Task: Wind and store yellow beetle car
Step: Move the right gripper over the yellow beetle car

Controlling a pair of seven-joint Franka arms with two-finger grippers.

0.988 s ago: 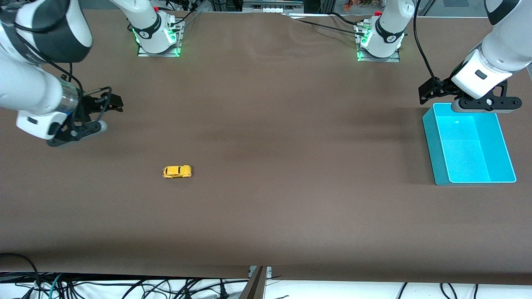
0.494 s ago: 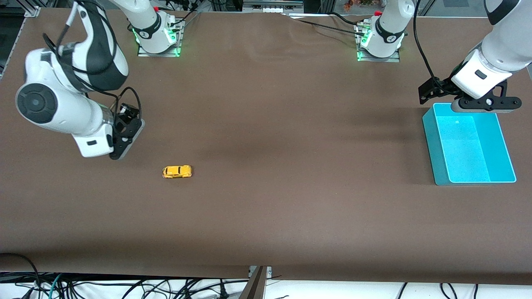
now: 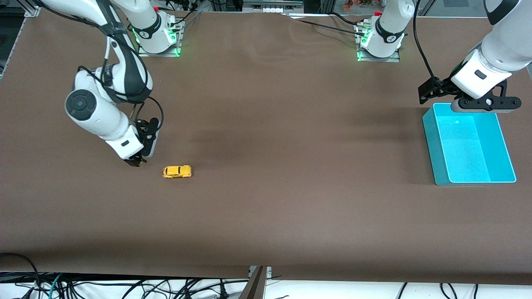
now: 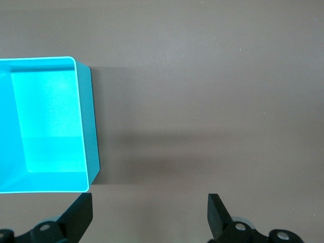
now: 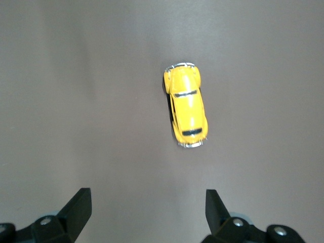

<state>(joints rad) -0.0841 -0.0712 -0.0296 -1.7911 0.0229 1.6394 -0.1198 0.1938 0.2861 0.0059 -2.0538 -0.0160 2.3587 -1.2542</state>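
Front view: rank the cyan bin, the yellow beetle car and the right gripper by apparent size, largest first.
1. cyan bin, by far the largest.
2. right gripper, raised above the table beside the car, so nearer the camera and likely flattered.
3. yellow beetle car, smallest, though close to the gripper in apparent size.

Yellow beetle car [image 5: 185,105]: glossy painted shell, shiny trim at both ends. Cyan bin [image 3: 469,145]: smooth plastic. Table [image 3: 291,124]: matt brown covering.

The brown table [image 3: 266,124] carries the yellow beetle car [image 3: 177,171] and, well apart, a cyan bin [image 3: 432,141].
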